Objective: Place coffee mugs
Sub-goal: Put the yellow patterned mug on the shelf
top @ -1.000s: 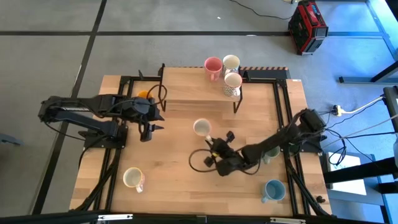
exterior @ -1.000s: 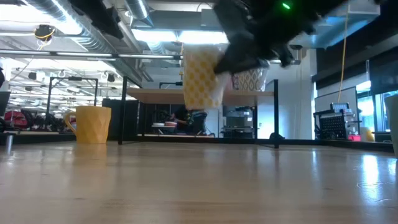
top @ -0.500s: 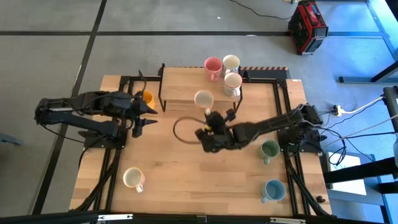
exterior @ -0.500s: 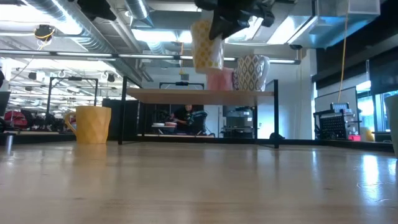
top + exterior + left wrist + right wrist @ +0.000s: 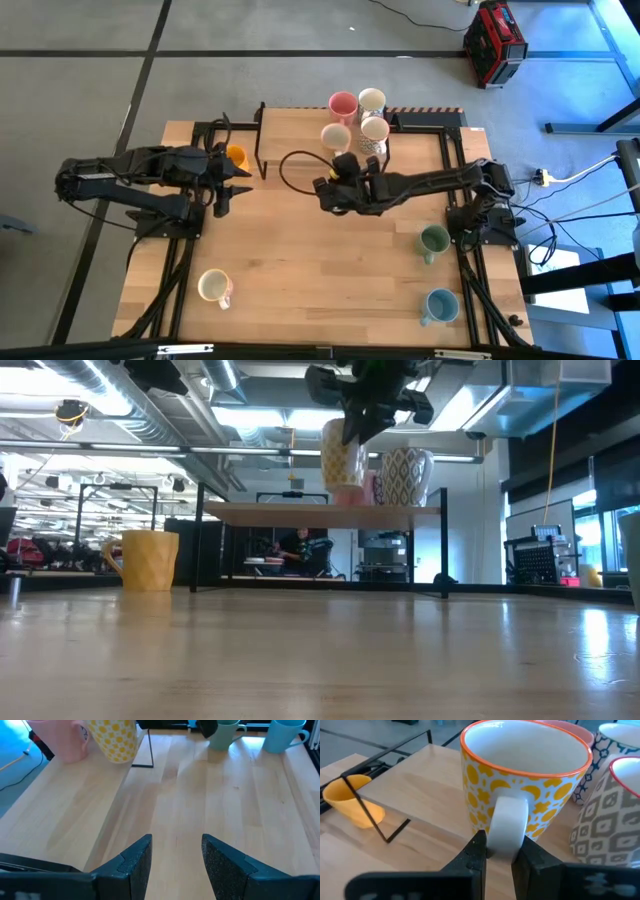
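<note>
My right gripper (image 5: 343, 168) is shut on a white mug with yellow patches and an orange rim (image 5: 335, 136). It holds the mug over the raised wooden shelf (image 5: 295, 140), beside a pink mug (image 5: 343, 104), a blue-patterned white mug (image 5: 372, 99) and a grey-patterned mug (image 5: 375, 130). These three stand upright on the shelf. My left gripper (image 5: 175, 857) is open with nothing between its fingers. It hovers at the table's left, near an orange-yellow mug (image 5: 235, 156) that stands on the table by the shelf's left end. My right gripper pinches the mug's white handle (image 5: 506, 827) between its two fingers (image 5: 476, 851), across the loop. The fingers come from the table's near side, slanting down. The mug stays upright with its mouth up and, in the low view, hangs just above the shelf board (image 5: 320, 510).
A cream mug (image 5: 214, 287) stands near the front left of the table. A green mug (image 5: 434, 240) and a light blue mug (image 5: 439, 306) stand at the right. The shelf's thin black legs (image 5: 261, 150) stand on the table. The shelf's left half is bare.
My right gripper has carried the yellow-patterned mug up from the middle of the table toward the far edge. The mug is now over the shelf next to the other mugs and has stayed upright. My left gripper has drawn back a little toward the table's left edge.
</note>
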Robot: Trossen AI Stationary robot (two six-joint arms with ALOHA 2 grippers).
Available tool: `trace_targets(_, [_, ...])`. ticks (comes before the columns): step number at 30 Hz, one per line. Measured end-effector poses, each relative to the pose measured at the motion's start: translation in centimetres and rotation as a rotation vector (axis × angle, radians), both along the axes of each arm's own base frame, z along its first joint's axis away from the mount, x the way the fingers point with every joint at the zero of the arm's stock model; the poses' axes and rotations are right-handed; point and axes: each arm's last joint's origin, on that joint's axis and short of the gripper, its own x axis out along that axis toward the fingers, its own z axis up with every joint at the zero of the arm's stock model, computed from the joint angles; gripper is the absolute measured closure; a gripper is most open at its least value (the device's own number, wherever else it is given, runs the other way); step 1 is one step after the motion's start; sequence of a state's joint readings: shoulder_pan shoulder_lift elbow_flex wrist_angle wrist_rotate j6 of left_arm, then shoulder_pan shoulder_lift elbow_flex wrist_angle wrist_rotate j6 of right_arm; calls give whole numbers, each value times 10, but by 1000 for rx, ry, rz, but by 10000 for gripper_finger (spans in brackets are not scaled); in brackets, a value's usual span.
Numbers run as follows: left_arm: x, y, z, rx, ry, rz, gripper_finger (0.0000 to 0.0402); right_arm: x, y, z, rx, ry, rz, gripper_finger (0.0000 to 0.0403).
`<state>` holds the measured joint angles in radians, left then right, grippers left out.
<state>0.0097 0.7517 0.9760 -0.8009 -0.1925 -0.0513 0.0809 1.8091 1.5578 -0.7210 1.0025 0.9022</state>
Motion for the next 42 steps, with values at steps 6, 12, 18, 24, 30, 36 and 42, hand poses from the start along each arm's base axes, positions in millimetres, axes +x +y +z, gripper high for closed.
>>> trace_targets(6, [0, 0, 0, -1, 0, 1, 234, -3, -10, -2, 12, 8, -42, 364])
trace_targets(12, [0, 0, 0, -2, 0, 2, 234, -4, -19, -4, 15, 19, -74, 364])
trace_targets(18, [0, 0, 0, -2, -1, 2, 234, -3, -24, -7, 17, 25, -91, 364])
trace_targets(24, [0, 0, 0, -2, -1, 2, 234, 0, -30, -14, 22, 47, -104, 364])
trace_targets(30, [0, 0, 0, -1, -3, 1, 234, 1, -32, -20, 36, 35, -132, 364])
trace_targets(36, [0, 0, 0, -1, -4, 1, 234, 0, -32, -20, 42, 23, -141, 361])
trace_targets(42, [1, 0, 1, -1, -10, 1, 234, 1, -31, -20, 62, 17, -136, 309])
